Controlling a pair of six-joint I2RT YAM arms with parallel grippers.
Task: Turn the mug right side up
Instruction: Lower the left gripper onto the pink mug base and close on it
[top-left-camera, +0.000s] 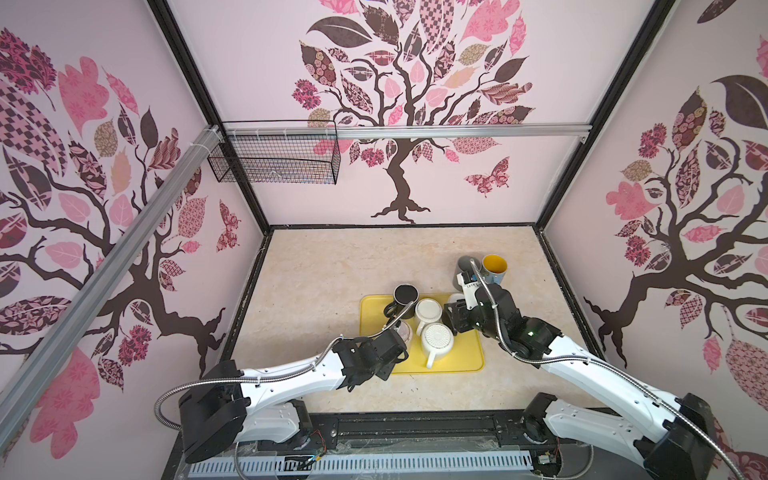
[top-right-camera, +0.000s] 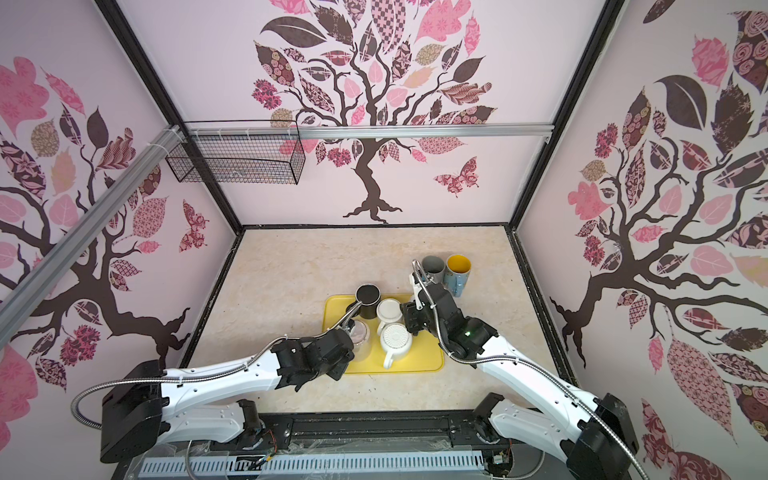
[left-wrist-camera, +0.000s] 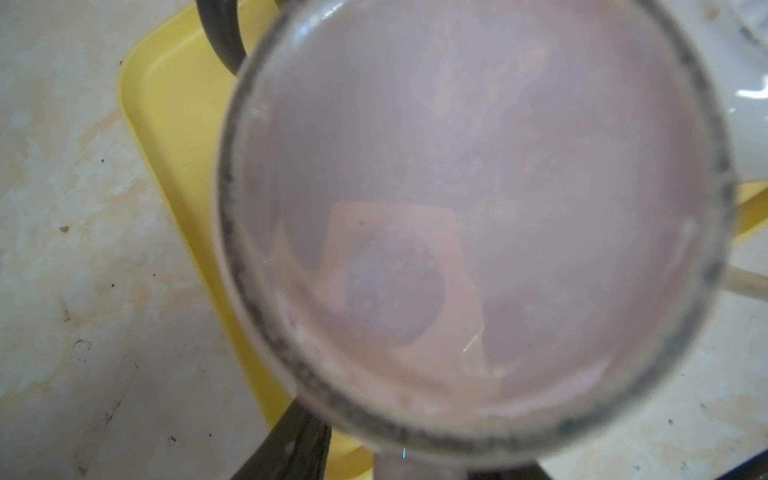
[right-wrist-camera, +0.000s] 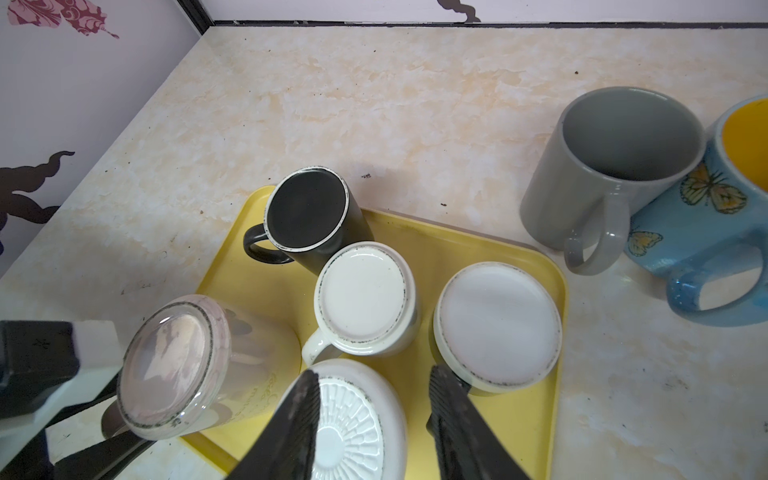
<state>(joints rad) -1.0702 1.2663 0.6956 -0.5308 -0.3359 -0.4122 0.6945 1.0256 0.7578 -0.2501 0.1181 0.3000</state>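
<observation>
the left gripper (top-left-camera: 392, 345) sits at the left edge of the yellow tray (right-wrist-camera: 532, 415), right against the pinkish mug (right-wrist-camera: 178, 357). its black fingers (right-wrist-camera: 104, 449) show under and beside that mug, but whether they clamp it or stand loose cannot be told. the pinkish mug is bottom-up and tilted, its mouth end down at the tray, and its blurred base fills the left wrist view. the right gripper (right-wrist-camera: 374, 374) hangs above the tray with its fingers apart and nothing between them. below it is a white mug with a ribbed base (right-wrist-camera: 353, 419). a black mug (right-wrist-camera: 307, 208), a plain white mug (right-wrist-camera: 361, 299) and a cream mug (right-wrist-camera: 498, 324) also stand inverted on the tray. off the tray on the marbled counter (right-wrist-camera: 374, 104), a grey mug (right-wrist-camera: 623, 166) stands upright, touching a blue butterfly mug (right-wrist-camera: 706, 216).
</observation>
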